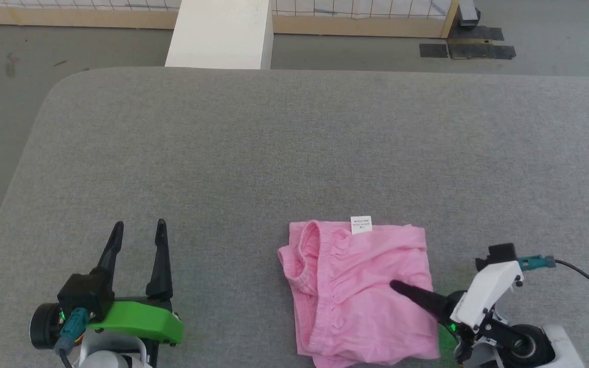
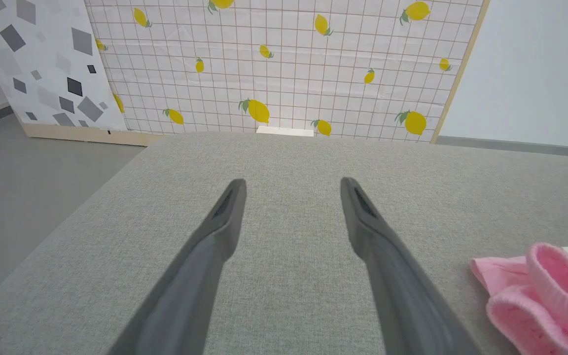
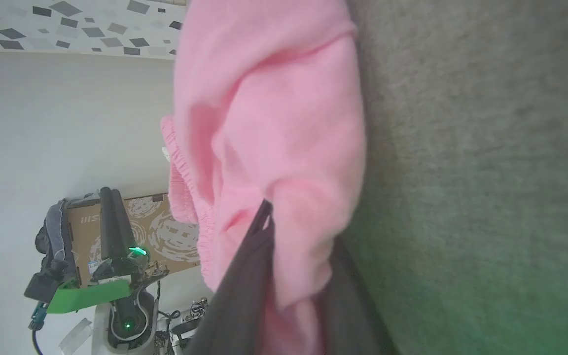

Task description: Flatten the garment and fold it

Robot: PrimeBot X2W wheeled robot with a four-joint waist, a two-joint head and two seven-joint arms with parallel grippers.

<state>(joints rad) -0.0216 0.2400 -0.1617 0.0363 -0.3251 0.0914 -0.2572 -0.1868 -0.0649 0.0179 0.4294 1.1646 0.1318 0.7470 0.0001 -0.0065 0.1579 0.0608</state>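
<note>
Pinching the right-hand side of the pink garment, my right gripper reaches in from the lower right of the head view, with one dark finger lying on top of the cloth. In the right wrist view that upper finger presses into a fold of pink fabric and the other finger sits beneath it, so the cloth is clamped between the two. The garment lies on the grey fabric-covered table, low in the head view and right of centre, gathered into a rough, wrinkled square. Its gathered elastic band curls open along the left side, and the small white label sticks out at the top edge. My left gripper sits in the lower left of the head view, its fingers spread wide, well apart from the garment. In the left wrist view the pink band shows at the lower right, to the right of both fingers. A lemon-print backdrop stands past the table's far edge at the top of that view.
</note>
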